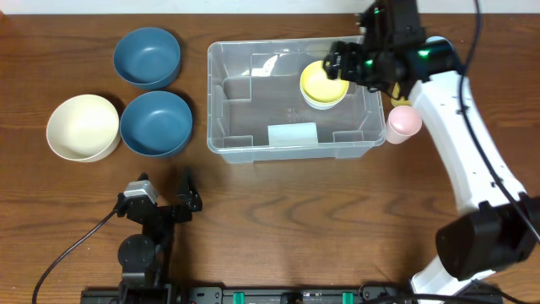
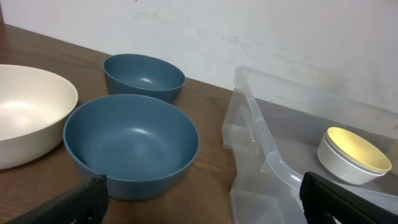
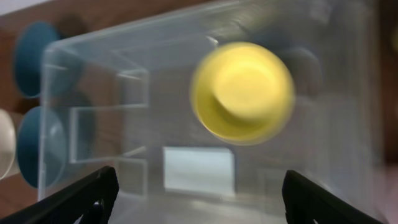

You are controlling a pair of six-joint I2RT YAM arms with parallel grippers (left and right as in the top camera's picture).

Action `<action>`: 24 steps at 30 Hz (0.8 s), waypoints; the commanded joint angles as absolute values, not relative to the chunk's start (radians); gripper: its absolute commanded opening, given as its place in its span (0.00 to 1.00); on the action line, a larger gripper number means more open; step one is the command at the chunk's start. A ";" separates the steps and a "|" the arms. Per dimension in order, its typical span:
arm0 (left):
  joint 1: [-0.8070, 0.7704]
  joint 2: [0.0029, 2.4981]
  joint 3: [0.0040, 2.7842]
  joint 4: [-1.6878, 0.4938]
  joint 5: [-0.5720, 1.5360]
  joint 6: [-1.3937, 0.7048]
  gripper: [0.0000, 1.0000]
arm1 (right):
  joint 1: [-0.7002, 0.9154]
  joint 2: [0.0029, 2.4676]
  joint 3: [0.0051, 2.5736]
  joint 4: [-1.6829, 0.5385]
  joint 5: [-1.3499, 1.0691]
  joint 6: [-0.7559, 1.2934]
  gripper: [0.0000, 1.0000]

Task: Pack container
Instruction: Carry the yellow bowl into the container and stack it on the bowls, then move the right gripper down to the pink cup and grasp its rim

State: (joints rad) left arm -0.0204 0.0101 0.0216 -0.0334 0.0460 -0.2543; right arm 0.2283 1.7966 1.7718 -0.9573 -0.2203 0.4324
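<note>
The clear plastic container (image 1: 211,93) stands in the middle of the table, its pale label (image 1: 292,133) near the front wall. A yellow-lined white bowl (image 1: 324,83) rests inside at its far right. My right gripper (image 1: 339,63) hovers open just above that bowl, with nothing between the fingers. The right wrist view looks down on the blurred yellow bowl (image 3: 242,92) in the container (image 3: 124,26), the right gripper (image 3: 199,205) wide open. My left gripper (image 1: 166,187) stays open near the front edge, left of the container. In its own view, the left gripper (image 2: 202,202) faces the gap between the blue bowls and the container (image 2: 264,134).
Two blue bowls (image 1: 148,57) (image 1: 156,122) and a cream bowl (image 1: 83,127) sit left of the container. A pink cup (image 1: 403,122) stands against its outer right side, under the right arm. The near blue bowl (image 2: 130,143) lies just ahead of the left gripper.
</note>
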 commanded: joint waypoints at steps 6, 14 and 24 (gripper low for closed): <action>-0.018 0.004 0.004 -0.070 0.034 -0.239 0.98 | 0.096 1.752 1.801 -1.253 0.036 0.538 0.84; -0.018 0.004 0.004 -0.070 0.034 -0.239 0.98 | 0.072 1.753 1.771 -1.352 0.164 0.553 0.82; -0.018 0.004 0.004 -0.070 0.034 -0.239 0.98 | 0.072 1.753 1.616 -1.312 0.216 0.554 0.81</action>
